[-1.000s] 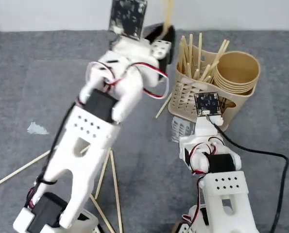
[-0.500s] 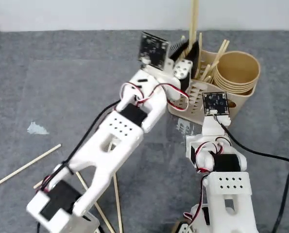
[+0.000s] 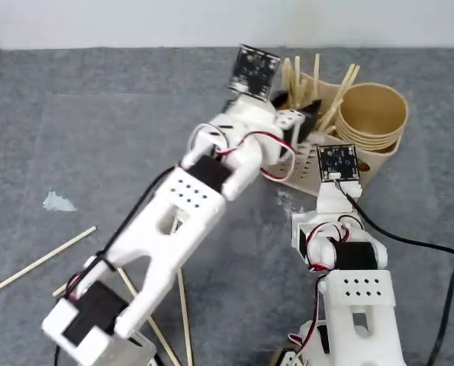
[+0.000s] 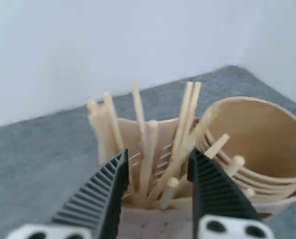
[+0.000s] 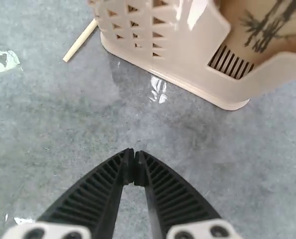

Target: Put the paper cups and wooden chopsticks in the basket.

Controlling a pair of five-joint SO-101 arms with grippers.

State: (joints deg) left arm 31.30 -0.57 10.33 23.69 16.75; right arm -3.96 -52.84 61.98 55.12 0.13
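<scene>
Left gripper [image 4: 158, 160] hanging over chopstick side of basket [image 3: 307, 169], jaws standing apart, clamping nothing. Wooden chopsticks [image 3: 301, 76] standing upright in that compartment; stacked paper cups [image 3: 373, 114] sitting in neighbouring compartment. Loose chopsticks [image 3: 36, 264] lying on grey table [image 3: 97, 130] near left arm's base; single chopstick [image 5: 80, 40] lying just beside basket wall. Right gripper [image 5: 134, 168] hanging low over table before basket, jaws pressed together, holding nothing.
</scene>
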